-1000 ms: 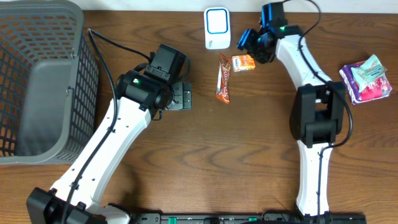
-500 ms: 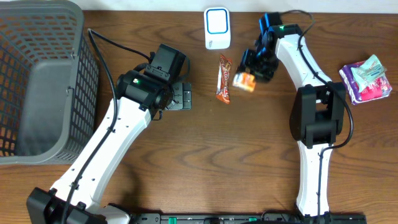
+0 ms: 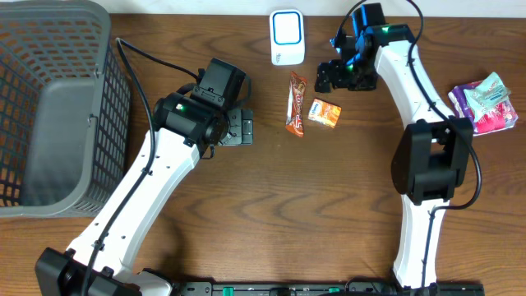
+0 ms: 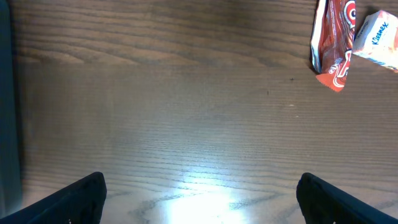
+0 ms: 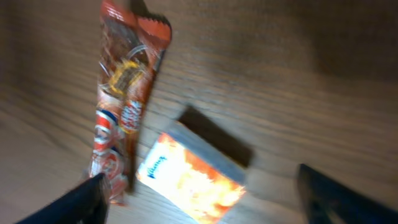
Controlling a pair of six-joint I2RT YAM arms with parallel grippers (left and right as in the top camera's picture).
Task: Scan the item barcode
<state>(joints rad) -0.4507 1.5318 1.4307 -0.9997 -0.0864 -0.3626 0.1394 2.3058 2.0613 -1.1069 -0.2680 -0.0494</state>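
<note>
Broadly, the wooden table (image 3: 271,205), dark brown with a wavy grain, carried everything. At its left edge stood the grey plastic basket (image 3: 49,49), rectangular, its walls an open lattice and its floor a smooth solid panel in plain view. The left gripper (image 4: 202,199) hovered over bare wood with its dark fingers spread wide and nothing between them. The right gripper (image 5: 199,180) hung above the snacks, its fingers likewise wide apart and gripping nothing. At the right edge lay a crinkled pink and purple packet (image 3: 483,103). Near the far edge lay the scanner (image 3: 287,37), a rounded white block with a blue-rimmed face. The candy bar (image 3: 297,103), long and in a glossy red-brown wrapper, lay nearer than the scanner. Just beside it, to its right, the small orange tissue pack (image 3: 325,113), a soft flat rectangle, rested on the table, apart from both grippers.
</note>
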